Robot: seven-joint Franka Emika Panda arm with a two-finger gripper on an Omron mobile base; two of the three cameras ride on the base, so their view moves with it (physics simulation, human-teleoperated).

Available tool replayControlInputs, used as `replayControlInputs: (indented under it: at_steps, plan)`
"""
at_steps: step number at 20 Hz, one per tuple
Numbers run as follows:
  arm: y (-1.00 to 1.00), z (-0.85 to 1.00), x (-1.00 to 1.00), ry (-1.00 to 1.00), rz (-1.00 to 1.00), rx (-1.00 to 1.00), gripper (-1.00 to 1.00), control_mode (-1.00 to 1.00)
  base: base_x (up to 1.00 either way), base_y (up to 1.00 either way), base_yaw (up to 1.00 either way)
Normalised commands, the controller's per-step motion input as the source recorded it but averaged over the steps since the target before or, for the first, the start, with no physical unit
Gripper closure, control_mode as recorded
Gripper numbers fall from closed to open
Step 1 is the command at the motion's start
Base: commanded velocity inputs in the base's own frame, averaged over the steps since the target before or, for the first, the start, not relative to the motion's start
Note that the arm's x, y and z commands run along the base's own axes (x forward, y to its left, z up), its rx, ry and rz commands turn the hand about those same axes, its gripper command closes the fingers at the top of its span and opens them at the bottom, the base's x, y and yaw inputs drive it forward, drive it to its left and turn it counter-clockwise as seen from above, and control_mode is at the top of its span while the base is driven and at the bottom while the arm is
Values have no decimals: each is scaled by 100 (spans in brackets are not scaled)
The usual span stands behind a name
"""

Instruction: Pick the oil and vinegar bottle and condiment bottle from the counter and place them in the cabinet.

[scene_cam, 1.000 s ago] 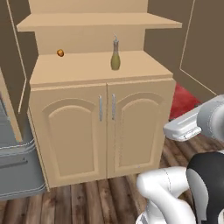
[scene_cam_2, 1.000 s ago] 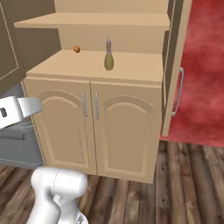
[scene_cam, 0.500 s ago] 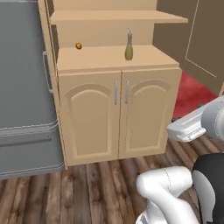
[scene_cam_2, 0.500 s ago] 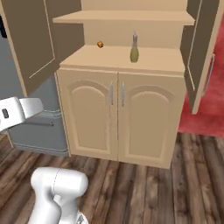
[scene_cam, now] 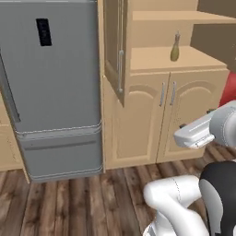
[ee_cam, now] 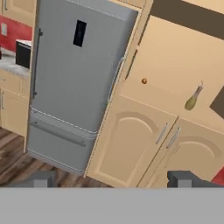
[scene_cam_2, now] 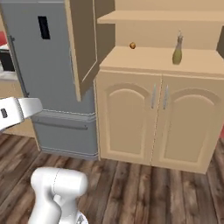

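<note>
The olive-green oil and vinegar bottle [scene_cam: 175, 48] [scene_cam_2: 177, 51] [ee_cam: 192, 99] stands upright on the lower open shelf of the tan cabinet [scene_cam: 138, 120] [scene_cam_2: 131, 109] [ee_cam: 131, 144], above its two arched doors. My gripper [ee_cam: 113, 181] is open, holds nothing, and hangs well back from the cabinet. Its dark fingertips [ee_cam: 41, 178] stand wide apart at the bottom of the hand view. The condiment bottle is out of view. A strip of the counter [ee_cam: 9, 65] shows at the far left of the hand view.
A tall grey fridge [scene_cam: 50, 92] [scene_cam_2: 43, 65] [ee_cam: 74, 87] stands left of the cabinet. An upper cabinet door [scene_cam: 115, 46] [scene_cam_2: 83, 43] hangs open toward me. A small orange ball [scene_cam_2: 132, 45] [ee_cam: 144, 81] lies on the bottle's shelf. Wooden floor lies in front.
The whole picture has slid right: the camera has swung left, bringing the fridge into view. The bottle stays on its shelf and the gripper stays open.
</note>
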Motion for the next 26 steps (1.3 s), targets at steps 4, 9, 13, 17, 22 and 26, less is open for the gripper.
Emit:
replayControlInputs:
  at_steps: [4, 9, 13, 17, 22, 26]
  plan:
    - [0, 0, 0, 0, 0, 0, -100, 100, 0, 100, 1]
    - [0, 0, 0, 0, 0, 0, -100, 100, 0, 100, 1]
    - [0, 0, 0, 0, 0, 0, -100, 100, 30, 100, 2]
    - [0, 0, 0, 0, 0, 0, -100, 100, 64, 93, 0]
    - [0, 0, 0, 0, 0, 0, -100, 100, 72, 86, 0]
    - [0, 0, 0, 0, 0, 0, -100, 100, 72, 84, 0]
